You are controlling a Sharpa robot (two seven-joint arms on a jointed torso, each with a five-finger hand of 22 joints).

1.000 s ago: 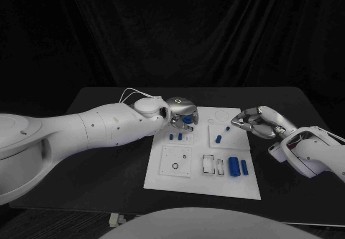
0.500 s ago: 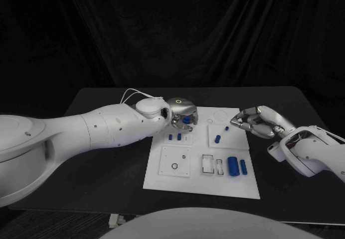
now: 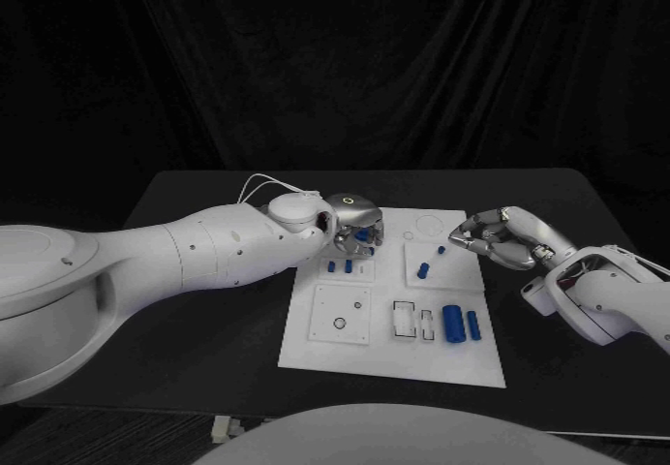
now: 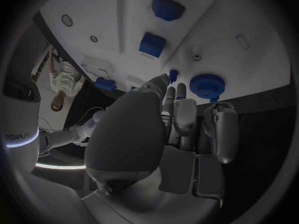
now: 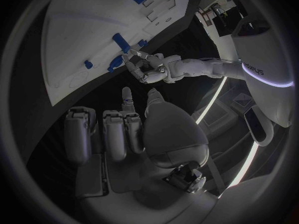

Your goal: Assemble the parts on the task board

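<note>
My left hand point(image 3: 352, 225) hangs over the far left corner of the task board point(image 3: 321, 358), fingers curled beside a blue round part point(image 4: 207, 85); whether they actually grip it I cannot tell. My right hand point(image 3: 499, 237) sits at the board's right edge, fingers curled in on nothing. Two blue cylinders point(image 3: 462, 324) lie near the board's right side.
</note>
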